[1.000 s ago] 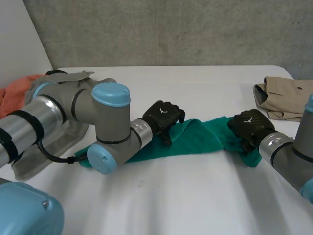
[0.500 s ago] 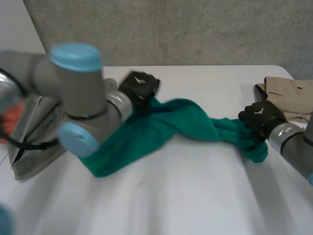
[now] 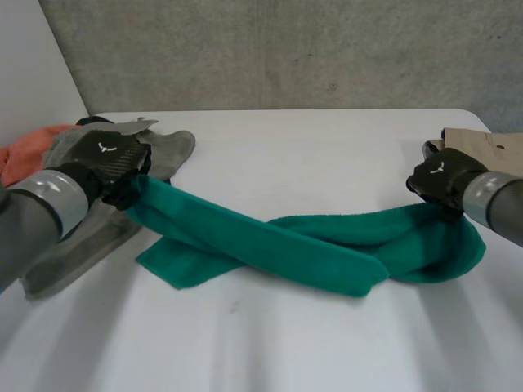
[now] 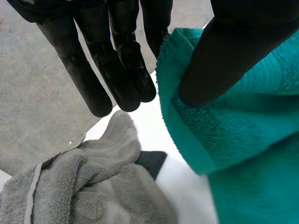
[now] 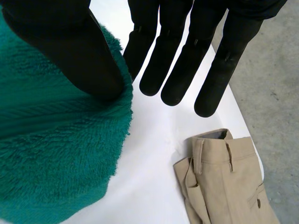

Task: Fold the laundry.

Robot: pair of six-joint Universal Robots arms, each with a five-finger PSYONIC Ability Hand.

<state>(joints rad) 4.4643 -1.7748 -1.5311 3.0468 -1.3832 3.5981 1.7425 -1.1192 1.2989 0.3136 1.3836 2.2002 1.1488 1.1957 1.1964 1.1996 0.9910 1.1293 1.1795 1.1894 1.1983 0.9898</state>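
White table [image 3: 310,155], matte, runs back to a grey concrete wall [image 3: 286,49]. I note a pale panel [image 3: 33,65] at the robot's left. The wrist views show grey concrete floor [image 4: 32,93] past the table's edge.

Items on the surface:
- A grey towel [image 3: 106,237] lies rumpled at the left edge.
- An orange cloth [image 3: 20,155] lies just behind the grey towel.
- Folded beige trousers [image 3: 482,151] lie at the far right corner.

The green towel [image 3: 310,249] is bunched lengthwise into a band and spans the table between the two hands. Both its ends are raised. Its middle sags onto the table, and one loose corner lies flat just beside the grey towel.

The left hand [image 3: 102,159] is above the grey towel and grips the green towel's left end. In its wrist view the thumb presses the edge of the cloth against straight fingers [image 4: 117,70].

The right hand [image 3: 441,180] is just beside the trousers and grips the right end the same way, with the thumb on the pile and the fingers [image 5: 177,70] straight behind it. The cloth hangs in a rounded fold below that hand.
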